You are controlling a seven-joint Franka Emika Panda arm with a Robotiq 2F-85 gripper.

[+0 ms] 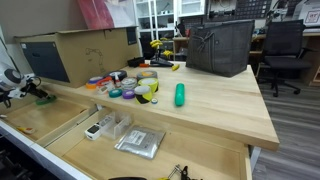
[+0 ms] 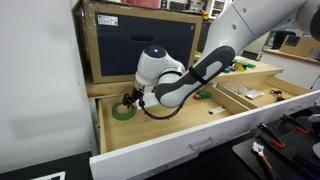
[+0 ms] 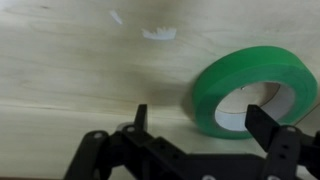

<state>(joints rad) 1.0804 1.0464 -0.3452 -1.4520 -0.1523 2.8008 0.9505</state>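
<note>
A green tape roll (image 3: 250,88) lies flat on the wooden floor of an open drawer (image 2: 170,130). My gripper (image 3: 200,125) hangs open just above it. In the wrist view one finger (image 3: 141,118) stands to the left of the roll over bare wood, and the other finger (image 3: 264,125) sits in front of the roll's white centre hole. The roll's left wall lies between the jaws, and nothing is held. In an exterior view the arm bends down into the drawer with the gripper (image 2: 131,100) right over the green roll (image 2: 123,113).
The table top carries several tape rolls (image 1: 130,85), a green bottle (image 1: 180,94), a grey bag (image 1: 220,47) and a cardboard box (image 1: 85,50). A neighbouring drawer compartment (image 1: 137,142) holds small packets. The cardboard box stands behind the drawer.
</note>
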